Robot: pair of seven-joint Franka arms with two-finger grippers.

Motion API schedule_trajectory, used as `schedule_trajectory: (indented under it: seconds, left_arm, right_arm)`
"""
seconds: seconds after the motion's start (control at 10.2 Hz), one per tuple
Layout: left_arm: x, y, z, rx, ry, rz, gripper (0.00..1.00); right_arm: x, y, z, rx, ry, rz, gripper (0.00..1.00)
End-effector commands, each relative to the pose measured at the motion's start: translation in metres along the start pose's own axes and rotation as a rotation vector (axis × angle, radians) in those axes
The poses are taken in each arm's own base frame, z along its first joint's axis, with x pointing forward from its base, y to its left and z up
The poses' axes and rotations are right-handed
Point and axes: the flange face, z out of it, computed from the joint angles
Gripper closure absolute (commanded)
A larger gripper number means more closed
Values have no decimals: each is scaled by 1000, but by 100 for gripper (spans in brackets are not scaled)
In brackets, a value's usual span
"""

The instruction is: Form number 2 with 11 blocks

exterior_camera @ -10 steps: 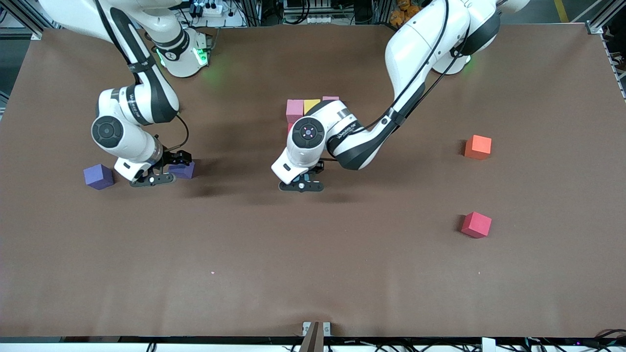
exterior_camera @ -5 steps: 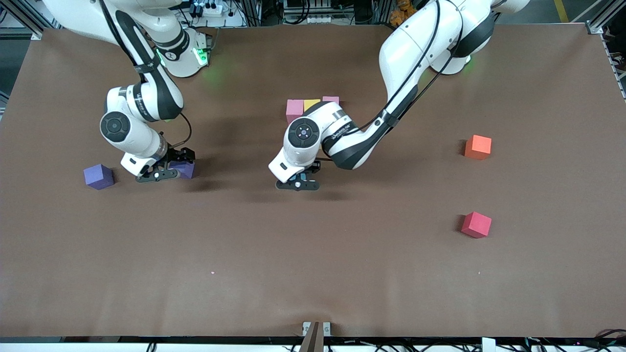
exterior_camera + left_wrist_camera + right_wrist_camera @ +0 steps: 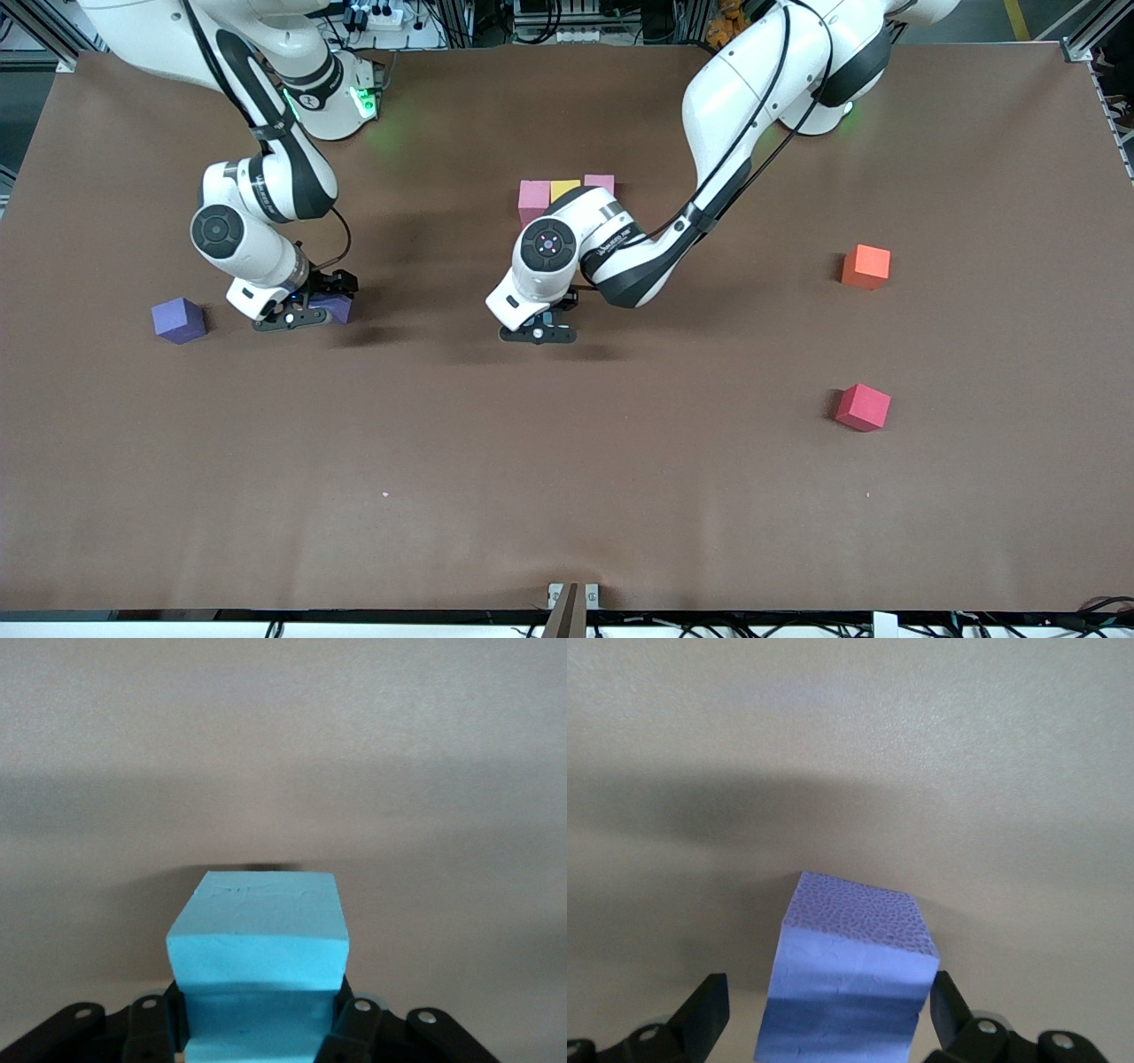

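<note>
Light blue foam cube point(image 3: 257, 939) sits clamped between the left gripper's point(image 3: 539, 335) fingers point(image 3: 353, 1023), which press its two side faces; the cube's upper half stands clear of the pads. Landmark for everything below: the short row of cubes at mid-table, the only part of the number 2 in sight.

That row reads pink cube point(image 3: 534, 198), yellow cube point(image 3: 564, 188), pink cube point(image 3: 600, 183), side to side and touching. The left arm's wrist covers whatever lies just nearer the front camera than the row.

Left gripper with its blue cube hangs low over bare brown table point(image 3: 567, 478), a little nearer the front camera than the row. In the left wrist view, a thin shadow lies under the cube; cannot tell if it touches the surface.

Right gripper point(image 3: 297, 316) is well off toward the right arm's end of the table from the row. Its jaws stand wide, one finger point(image 3: 704, 1014) on each side of a purple cube point(image 3: 850, 983), with a gap showing on one side only. That cube rests on the table, turned slightly askew to the fingers.

A second purple cube point(image 3: 179, 320) lies loose, farther still toward the right arm's end.

Toward the left arm's end from the row: an orange cube point(image 3: 866, 267), and a red cube point(image 3: 862, 408) nearer the front camera than the orange one. Both sit alone, well apart from each other.
</note>
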Motion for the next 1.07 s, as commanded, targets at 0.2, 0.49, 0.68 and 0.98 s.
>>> schedule_trajectory:
  seconds: [0.2, 0.49, 0.68, 0.98]
  left_arm:
    - [-4, 6, 9, 7, -22, -6, 94]
    - [-4, 4, 15, 20, -22, -5, 94]
    - [-5, 2, 19, 24, -38, -12, 94]
    - [-5, 3, 18, 13, -48, -21, 94]
  right_arm:
    - [-2, 3, 6, -1, 10, -9, 0]
    - [-1, 4, 7, 0, 14, -7, 52]
    - [-1, 4, 5, 0, 17, -7, 61]
    - [1, 1, -4, -2, 24, -10, 61]
